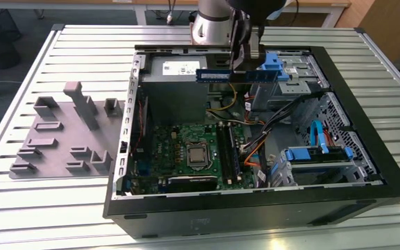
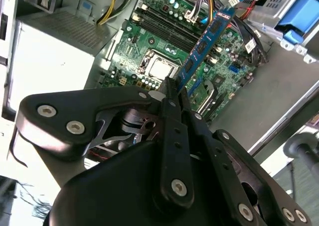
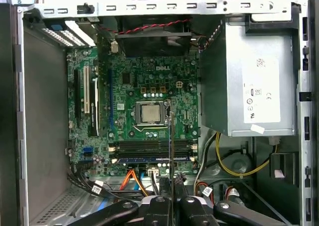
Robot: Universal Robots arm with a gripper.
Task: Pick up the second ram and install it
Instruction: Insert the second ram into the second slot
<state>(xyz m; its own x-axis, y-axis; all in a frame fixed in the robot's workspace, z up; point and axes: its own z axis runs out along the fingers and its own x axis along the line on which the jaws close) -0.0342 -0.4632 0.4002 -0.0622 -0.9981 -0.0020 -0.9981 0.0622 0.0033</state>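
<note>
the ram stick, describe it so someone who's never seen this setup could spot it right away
Find the open black computer case on the slatted table. Above its far end, to the right of the grey power supply, the gripper holds the ram stick in the air. It is a long, thin blue board with dark chips, unlike the black slots fixed on the green motherboard below.

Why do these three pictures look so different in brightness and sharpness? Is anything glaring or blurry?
In the exterior view, window light glares off the slatted table, while the computer case interior sits in shade. In the second wrist view, the gripper looms dark and soft up close; the second ram it holds looks sharper. In the first wrist view, the motherboard is evenly lit and the power supply pale.
</note>
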